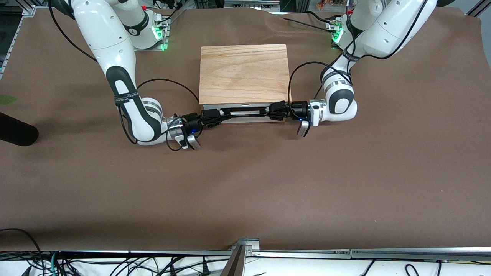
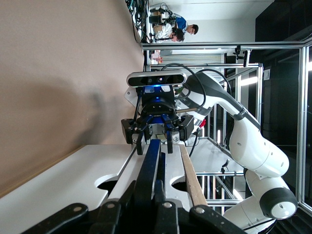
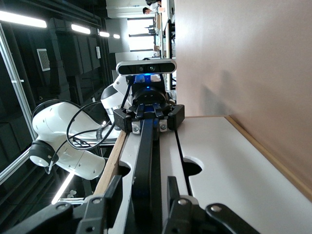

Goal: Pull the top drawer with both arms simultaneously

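The top drawer [image 1: 245, 105] sits under the wood-grain cabinet top [image 1: 243, 73]; its white front [image 2: 126, 170] carries the black bar handle [image 1: 245, 111]. It looks closed or barely out. My left gripper [image 1: 277, 110] [image 2: 144, 183] is shut on the handle's end toward the left arm. My right gripper [image 1: 215, 115] [image 3: 145, 178] is at the other end, its fingers [image 3: 116, 185] astride the bar [image 3: 146, 161] with gaps on both sides. Each wrist view shows the other gripper at the bar's distant end: the right one [image 2: 155, 134], the left one [image 3: 148, 122].
The plain white lower panel [image 2: 63, 190] lies beside the drawer front. A black cylinder [image 1: 15, 130] and a green scrap [image 1: 7, 99] lie at the right arm's end of the brown table. A metal rail [image 1: 245, 249] runs along the table's edge nearest the front camera.
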### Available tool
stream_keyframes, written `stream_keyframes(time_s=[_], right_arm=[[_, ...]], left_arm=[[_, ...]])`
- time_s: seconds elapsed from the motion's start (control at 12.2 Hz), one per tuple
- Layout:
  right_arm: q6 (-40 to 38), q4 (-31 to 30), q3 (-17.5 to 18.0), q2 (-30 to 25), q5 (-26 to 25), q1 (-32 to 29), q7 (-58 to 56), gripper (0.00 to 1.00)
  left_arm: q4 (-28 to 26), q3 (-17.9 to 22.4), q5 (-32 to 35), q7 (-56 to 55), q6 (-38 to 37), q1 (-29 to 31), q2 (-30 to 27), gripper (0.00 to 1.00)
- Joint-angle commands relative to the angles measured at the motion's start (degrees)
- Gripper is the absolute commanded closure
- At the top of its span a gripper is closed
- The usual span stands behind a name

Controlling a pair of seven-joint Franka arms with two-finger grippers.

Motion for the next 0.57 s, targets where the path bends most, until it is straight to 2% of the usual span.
stream_keyframes(time_s=[0.0, 0.08, 0.49], right_arm=[[1.6, 0.2, 0.2, -0.8, 0.9, 0.3, -0.5, 0.6], [1.7, 0.3, 0.3, -0.8, 1.0, 0.5, -0.5, 0.62], [1.8, 0.3, 0.2, -0.8, 0.9, 0.7, -0.5, 0.62]], left_arm=[[-1.0, -1.0, -0.7, 3.5, -0.8, -0.6, 1.4, 1.0], [-1.0, -1.0, -0.7, 3.5, -0.8, -0.6, 1.4, 1.0], [-1.0, -1.0, -0.7, 3.2, -0.8, -0.5, 1.4, 1.0]])
